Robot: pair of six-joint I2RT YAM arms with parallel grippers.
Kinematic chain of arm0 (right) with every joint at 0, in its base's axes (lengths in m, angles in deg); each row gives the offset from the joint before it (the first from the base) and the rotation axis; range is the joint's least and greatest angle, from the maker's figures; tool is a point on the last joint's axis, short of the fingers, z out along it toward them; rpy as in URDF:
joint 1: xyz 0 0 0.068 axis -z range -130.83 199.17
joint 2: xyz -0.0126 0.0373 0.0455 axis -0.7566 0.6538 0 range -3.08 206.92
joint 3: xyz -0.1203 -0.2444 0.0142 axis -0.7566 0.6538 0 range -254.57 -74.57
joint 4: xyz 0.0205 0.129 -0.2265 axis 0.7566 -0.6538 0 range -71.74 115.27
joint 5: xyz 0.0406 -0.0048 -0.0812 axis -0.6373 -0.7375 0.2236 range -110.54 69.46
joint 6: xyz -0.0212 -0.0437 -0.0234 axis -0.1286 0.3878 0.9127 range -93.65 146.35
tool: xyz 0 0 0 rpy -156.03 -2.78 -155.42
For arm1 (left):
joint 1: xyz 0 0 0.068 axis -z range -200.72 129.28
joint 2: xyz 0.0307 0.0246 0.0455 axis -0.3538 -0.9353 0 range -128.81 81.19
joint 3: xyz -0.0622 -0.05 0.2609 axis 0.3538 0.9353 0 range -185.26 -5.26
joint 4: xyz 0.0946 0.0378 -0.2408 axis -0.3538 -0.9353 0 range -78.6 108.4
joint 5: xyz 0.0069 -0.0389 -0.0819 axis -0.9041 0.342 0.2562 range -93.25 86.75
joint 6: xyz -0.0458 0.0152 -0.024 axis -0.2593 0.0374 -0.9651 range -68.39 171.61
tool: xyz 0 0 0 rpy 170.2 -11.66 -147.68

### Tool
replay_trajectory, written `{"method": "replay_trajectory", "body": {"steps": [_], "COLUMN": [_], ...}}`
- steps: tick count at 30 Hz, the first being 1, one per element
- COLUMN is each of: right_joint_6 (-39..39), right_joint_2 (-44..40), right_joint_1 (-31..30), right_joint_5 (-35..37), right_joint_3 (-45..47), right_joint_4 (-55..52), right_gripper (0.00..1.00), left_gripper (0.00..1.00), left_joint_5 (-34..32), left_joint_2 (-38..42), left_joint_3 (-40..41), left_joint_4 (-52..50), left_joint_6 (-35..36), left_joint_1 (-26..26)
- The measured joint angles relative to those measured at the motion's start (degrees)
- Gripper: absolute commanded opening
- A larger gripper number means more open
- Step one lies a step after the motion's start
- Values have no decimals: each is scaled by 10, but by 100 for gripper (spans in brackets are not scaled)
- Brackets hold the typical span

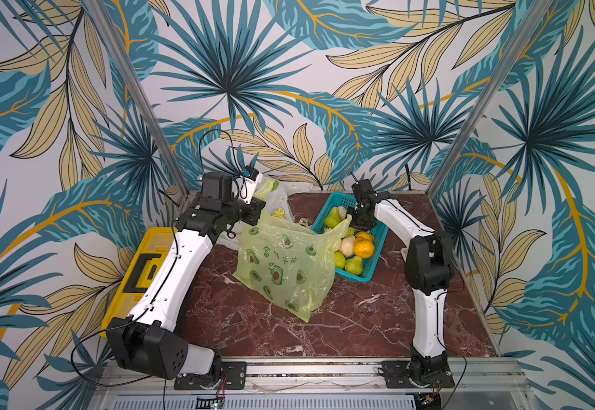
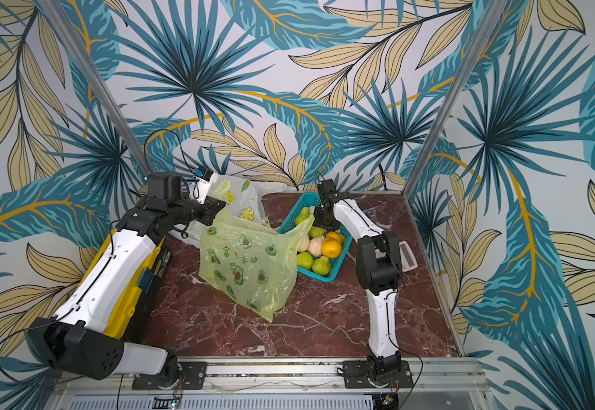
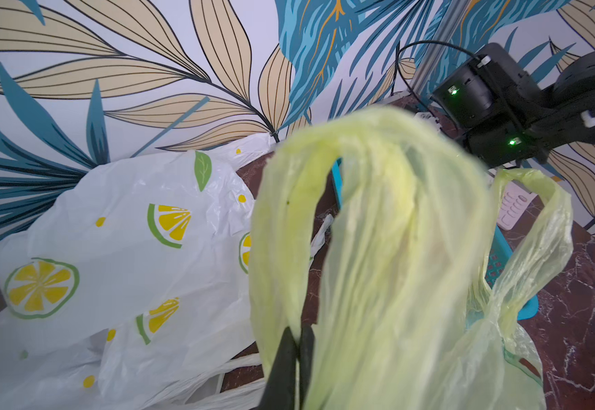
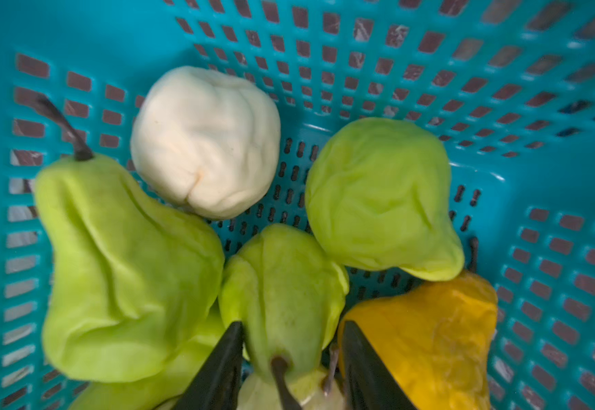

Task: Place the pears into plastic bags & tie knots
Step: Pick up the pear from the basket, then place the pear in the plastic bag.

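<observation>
The left end effector (image 3: pixel 298 358) is shut tight on a handle of the yellow-green bag (image 1: pixel 285 269), the thin film bunched between its two dark fingers (image 3: pixel 282 365) and lifted clear of the worktop (image 1: pixel 360 319). The rest of that bag stands slack on the marble-patterned surface, and its other handle reaches across to the rim of the teal basket (image 1: pixel 379 245). Behind it, against the back wall, the white lemon-print bags (image 3: pixel 129 248) lie flat and crumpled. The right end effector (image 4: pixel 291 326) is down inside the basket, jaws part open and straddling the narrow stalk end of a green pear (image 4: pixel 282 291). One finger lies against the fruit's side and the other sits just beside it, but the jaws are still closing and do not grip it yet. All the pears in view are in the basket: two more green ones (image 4: pixel 122 269) flank the straddled pear, and a cream-white pear (image 4: pixel 205 142) lies just beyond them. An orange fruit (image 4: pixel 420 340) presses against the outer side of one finger. In both top views the basket sits at the back right of the worktop, touching the bag.
</observation>
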Motion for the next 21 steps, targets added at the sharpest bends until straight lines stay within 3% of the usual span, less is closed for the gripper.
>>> {"method": "replay_trajectory", "body": {"steps": [4, 8, 15, 21], "right_joint_6": [1, 11, 29, 49], "right_joint_2": [-2, -38, -231, -346], "right_joint_1": [-1, 0, 3, -13], "right_joint_5": [0, 6, 8, -47], "right_joint_3": [-6, 18, 86, 37], "right_joint_4": [0, 5, -3, -42], "right_gripper": [17, 14, 11, 9], "left_gripper": [8, 8, 8, 8], "left_joint_5": [11, 11, 11, 14], "left_joint_2": [0, 0, 0, -2], "left_joint_3": [8, 23, 46, 46], "left_joint_4": [12, 18, 18, 22], "left_joint_6": [-12, -15, -14, -4], "left_joint_1": [0, 0, 0, 24]}}
